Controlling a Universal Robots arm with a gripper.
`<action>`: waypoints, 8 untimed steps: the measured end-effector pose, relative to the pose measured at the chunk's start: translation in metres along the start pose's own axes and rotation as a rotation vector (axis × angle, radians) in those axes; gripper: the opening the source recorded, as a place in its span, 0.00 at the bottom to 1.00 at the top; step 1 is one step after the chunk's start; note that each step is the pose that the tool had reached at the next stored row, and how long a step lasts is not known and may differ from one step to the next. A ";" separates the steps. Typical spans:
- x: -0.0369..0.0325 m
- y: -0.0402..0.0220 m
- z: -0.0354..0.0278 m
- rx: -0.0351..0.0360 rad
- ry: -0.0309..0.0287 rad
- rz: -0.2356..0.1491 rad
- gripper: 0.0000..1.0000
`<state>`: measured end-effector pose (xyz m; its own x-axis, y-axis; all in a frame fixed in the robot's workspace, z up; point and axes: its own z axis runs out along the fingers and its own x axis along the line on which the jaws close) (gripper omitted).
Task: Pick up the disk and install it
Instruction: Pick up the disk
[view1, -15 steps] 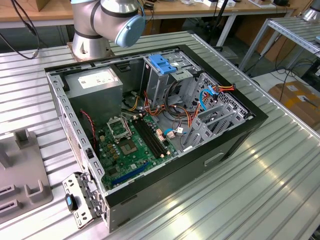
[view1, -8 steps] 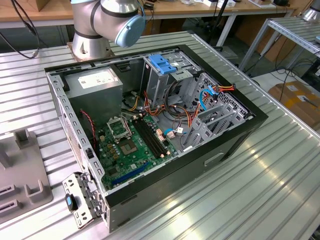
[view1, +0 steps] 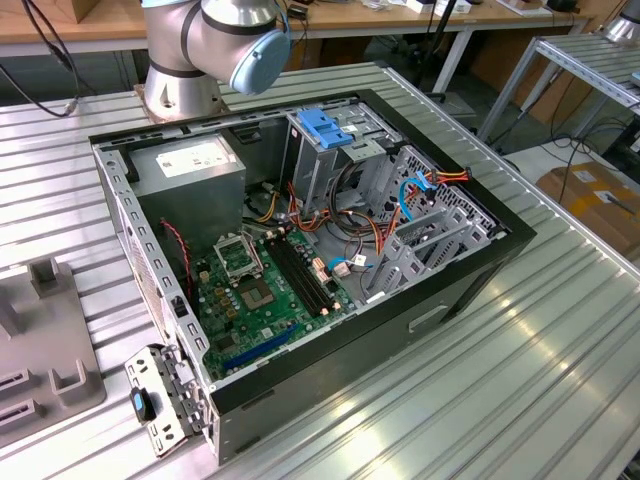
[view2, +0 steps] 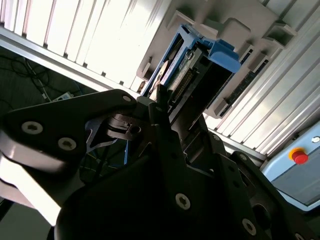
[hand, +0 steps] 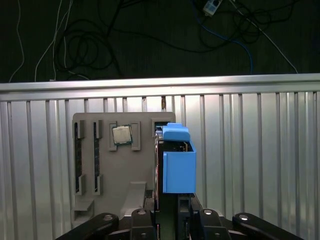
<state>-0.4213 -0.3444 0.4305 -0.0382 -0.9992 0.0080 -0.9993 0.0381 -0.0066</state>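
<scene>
While the gripper (hand: 172, 207) appears clamped on the disk (view2: 185, 77), its fingers (view2: 160, 107) closed across the flat faces, we see the drive standing on edge at the grey holder tray (hand: 125, 175) (the open computer case (view1: 300, 260) lies near that tray). We judge the hold narrow. A blue rail (hand: 178, 170) could snag the tray's slot, twisting the disk or letting it slip.

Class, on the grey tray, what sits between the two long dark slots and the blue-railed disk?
A square silver chip sits there, apart from the disk, in the first wrist view.
</scene>
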 end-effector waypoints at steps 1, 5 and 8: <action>0.0000 0.0000 -0.0002 -0.0001 0.0000 0.000 0.35; 0.0000 -0.0001 -0.0048 0.0000 0.0000 0.000 0.35; 0.0001 0.0000 -0.0101 0.0000 0.0000 0.000 0.35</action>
<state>-0.4214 -0.3444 0.4405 -0.0382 -0.9992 0.0080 -0.9993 0.0381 -0.0066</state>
